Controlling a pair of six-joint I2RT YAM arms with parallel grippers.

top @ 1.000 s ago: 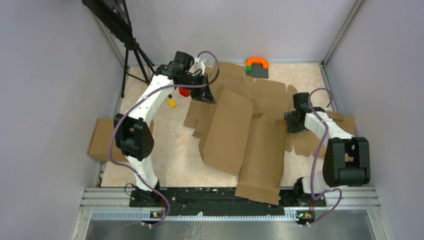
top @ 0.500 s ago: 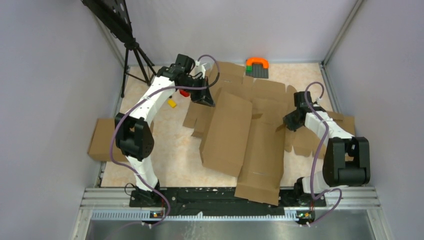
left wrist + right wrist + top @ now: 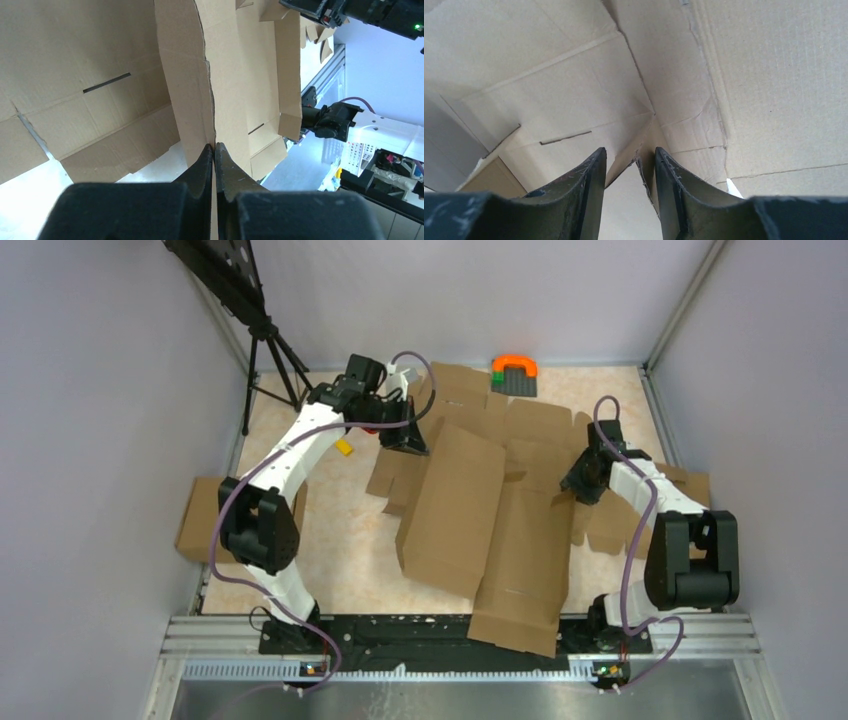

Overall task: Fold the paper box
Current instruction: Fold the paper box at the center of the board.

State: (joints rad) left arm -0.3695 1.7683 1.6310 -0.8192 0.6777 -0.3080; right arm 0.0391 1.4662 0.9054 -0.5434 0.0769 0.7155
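One paper box [image 3: 470, 500] over mottled peach surface [image 3: 345, 540] — lilac walls [image 3: 90, 390], tripod [image 3: 266, 335] far-left.
Left pincer [image 3: 215, 147] clamped on box edge; right pincer [image 3: 630, 160] apart around a flap.

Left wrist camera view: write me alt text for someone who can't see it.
The left pincer is shut on a panel edge of the brown cardboard box, seen from close behind its two black fingers. The creased, slitted sheet fills most of the frame, with part of the right arm at top right.
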